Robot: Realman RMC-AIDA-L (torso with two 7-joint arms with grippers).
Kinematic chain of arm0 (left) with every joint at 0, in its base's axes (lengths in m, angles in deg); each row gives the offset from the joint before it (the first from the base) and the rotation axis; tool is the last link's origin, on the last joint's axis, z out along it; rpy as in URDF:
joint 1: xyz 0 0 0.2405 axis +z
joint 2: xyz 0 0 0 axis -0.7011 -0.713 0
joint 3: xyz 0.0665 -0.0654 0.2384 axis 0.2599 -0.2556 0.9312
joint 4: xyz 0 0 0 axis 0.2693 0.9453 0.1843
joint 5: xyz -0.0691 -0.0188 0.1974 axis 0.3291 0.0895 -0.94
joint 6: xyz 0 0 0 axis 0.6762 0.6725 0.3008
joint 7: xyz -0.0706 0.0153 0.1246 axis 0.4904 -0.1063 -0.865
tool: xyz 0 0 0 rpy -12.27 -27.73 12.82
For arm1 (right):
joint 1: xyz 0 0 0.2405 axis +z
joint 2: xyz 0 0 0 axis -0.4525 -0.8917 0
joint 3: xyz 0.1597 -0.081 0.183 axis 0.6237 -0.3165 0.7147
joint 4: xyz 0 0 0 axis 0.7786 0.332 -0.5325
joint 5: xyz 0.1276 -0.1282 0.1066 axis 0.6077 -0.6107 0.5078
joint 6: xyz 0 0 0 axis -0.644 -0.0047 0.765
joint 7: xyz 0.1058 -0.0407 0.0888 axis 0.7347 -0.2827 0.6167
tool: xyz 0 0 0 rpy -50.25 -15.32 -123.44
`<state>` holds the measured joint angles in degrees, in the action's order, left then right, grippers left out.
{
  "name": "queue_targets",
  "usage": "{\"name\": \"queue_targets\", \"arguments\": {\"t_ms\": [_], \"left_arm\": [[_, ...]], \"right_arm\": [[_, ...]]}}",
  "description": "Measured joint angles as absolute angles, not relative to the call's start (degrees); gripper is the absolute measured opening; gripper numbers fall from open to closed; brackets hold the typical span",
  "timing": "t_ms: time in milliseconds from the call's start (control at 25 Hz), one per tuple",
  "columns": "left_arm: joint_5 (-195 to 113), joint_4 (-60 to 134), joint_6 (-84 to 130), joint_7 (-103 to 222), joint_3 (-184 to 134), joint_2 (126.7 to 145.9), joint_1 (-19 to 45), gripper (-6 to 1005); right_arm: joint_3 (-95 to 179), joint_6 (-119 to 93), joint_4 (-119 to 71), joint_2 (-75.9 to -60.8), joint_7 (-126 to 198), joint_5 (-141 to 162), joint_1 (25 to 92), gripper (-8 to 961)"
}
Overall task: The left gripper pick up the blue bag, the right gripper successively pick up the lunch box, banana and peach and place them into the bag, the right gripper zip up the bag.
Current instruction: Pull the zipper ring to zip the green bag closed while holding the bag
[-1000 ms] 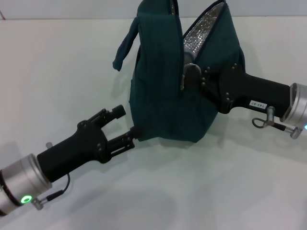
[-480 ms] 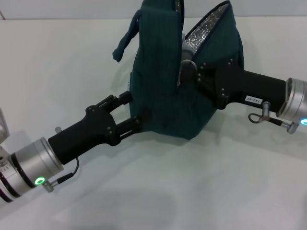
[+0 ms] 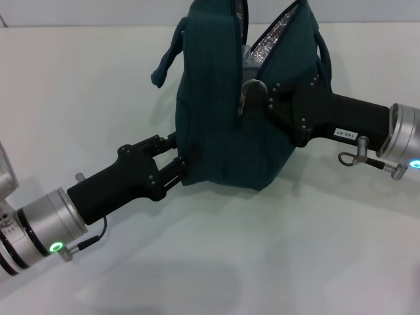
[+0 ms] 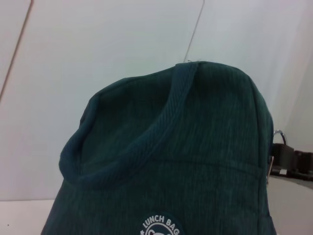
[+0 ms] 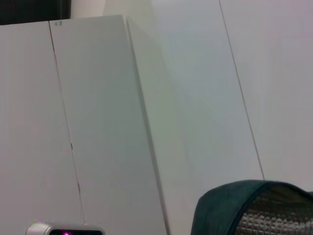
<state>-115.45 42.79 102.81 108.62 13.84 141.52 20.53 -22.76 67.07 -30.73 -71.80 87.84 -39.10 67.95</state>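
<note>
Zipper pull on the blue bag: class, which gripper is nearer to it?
Right. The right gripper sits beside the zipper pull; the left gripper is at the blue bag's lower corner.

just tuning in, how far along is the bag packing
Late stage, it seems. No lunch box, banana or peach lies on the table, so they are probably inside, though the bag's contents are hidden. The left hand braces its lower side. The right hand is at the zip pull. The top gapes, showing silver lining; zipping remains.

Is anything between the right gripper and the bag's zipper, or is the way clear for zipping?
Nothing visible stands between them. The right gripper is already at the zipper pull on the blue bag, whose top is partly open. The left gripper meets the bag's lower side, away from the zipper line.
</note>
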Motion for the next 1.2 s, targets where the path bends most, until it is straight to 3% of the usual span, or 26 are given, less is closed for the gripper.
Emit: {"name": "queue_targets", "arguments": {"t_ms": [320,1200], "left_arm": [[-115.8,43.0,102.2,107.9,14.6,141.43,20.4,394],[-115.9,43.4,99.4,107.8,24.7,141.17,20.8,247]], "right_arm": [[-22.8,67.5,-31.0,-71.8,88.3,-38.6,68.0,9],[-23.2,71.1,-32.3,-71.8,91.3,-32.7,69.2,8]]}}
